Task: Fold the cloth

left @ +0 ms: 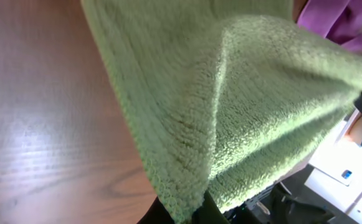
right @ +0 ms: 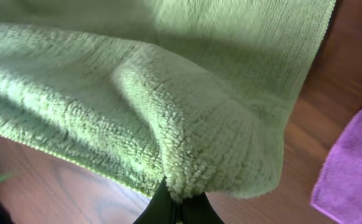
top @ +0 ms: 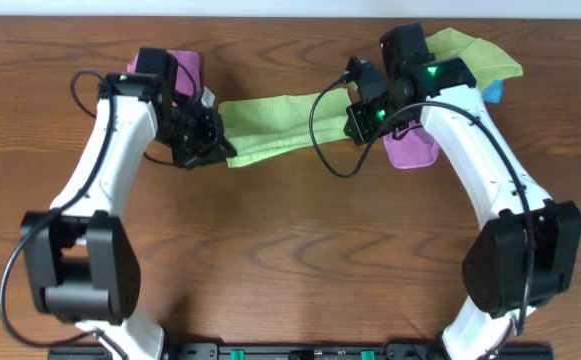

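Note:
The lime-green cloth [top: 275, 122] is stretched as a folded strip between my two grippers above the far middle of the table. My left gripper [top: 213, 140] is shut on its left end; in the left wrist view the cloth [left: 230, 106] fills about half the frame and is pinched between the dark fingers [left: 190, 211]. My right gripper [top: 355, 118] is shut on its right end; in the right wrist view the cloth [right: 143, 93] bunches into the closed fingers [right: 179, 208]. The cloth hangs doubled over, with its lower edge sagging near the table.
One purple cloth [top: 182, 70] lies behind the left gripper, another purple cloth [top: 410, 150] by the right arm, also in the right wrist view [right: 352, 168]. A yellow-green cloth [top: 475, 60] bunched with a blue one [top: 494, 92] sits far right.

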`<state>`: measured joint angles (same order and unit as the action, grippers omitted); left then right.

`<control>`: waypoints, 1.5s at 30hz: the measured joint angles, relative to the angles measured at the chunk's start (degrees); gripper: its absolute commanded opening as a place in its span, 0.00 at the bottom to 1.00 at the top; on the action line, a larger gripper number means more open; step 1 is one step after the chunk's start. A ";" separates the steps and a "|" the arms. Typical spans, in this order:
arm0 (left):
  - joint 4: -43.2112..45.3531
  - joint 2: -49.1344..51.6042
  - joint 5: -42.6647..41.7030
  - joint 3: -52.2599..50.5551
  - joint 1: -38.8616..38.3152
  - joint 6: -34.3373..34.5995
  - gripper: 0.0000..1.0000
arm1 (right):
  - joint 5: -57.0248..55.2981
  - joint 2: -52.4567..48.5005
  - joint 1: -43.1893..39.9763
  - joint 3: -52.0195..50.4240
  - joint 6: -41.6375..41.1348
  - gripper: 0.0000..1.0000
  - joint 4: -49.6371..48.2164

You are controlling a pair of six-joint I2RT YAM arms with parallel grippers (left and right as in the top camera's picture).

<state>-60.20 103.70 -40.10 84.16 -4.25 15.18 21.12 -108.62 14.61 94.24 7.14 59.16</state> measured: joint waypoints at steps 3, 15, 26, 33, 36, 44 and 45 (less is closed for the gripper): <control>0.87 -3.67 -0.02 -5.07 -0.15 0.24 0.06 | 0.55 1.05 0.33 -3.50 0.00 0.01 -0.17; 9.81 -8.44 -0.11 -24.55 -2.80 3.04 0.06 | 2.01 9.40 0.98 -22.95 -1.29 0.01 -6.84; 13.90 -8.68 1.51 -33.68 -3.06 2.32 0.06 | 2.12 10.38 3.63 -32.00 -4.55 0.02 -9.57; 14.93 -8.68 3.06 -37.00 -2.97 -0.13 0.06 | 3.21 11.69 4.85 -35.17 -5.73 0.02 -10.45; 15.02 -8.68 3.98 -37.00 -2.23 -1.38 0.06 | 3.56 12.94 5.62 -37.20 -6.82 0.02 -11.34; 13.97 -8.68 4.11 -37.00 3.52 -5.75 0.06 | 4.94 16.26 8.57 -41.55 -10.47 0.01 -14.49; 13.75 -8.68 4.09 -37.00 4.15 -6.29 0.06 | 4.96 16.90 8.74 -41.55 -10.84 0.01 -15.02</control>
<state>-46.46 95.02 -36.01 47.16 -0.10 8.88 26.09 -91.72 23.35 52.69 -3.70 44.14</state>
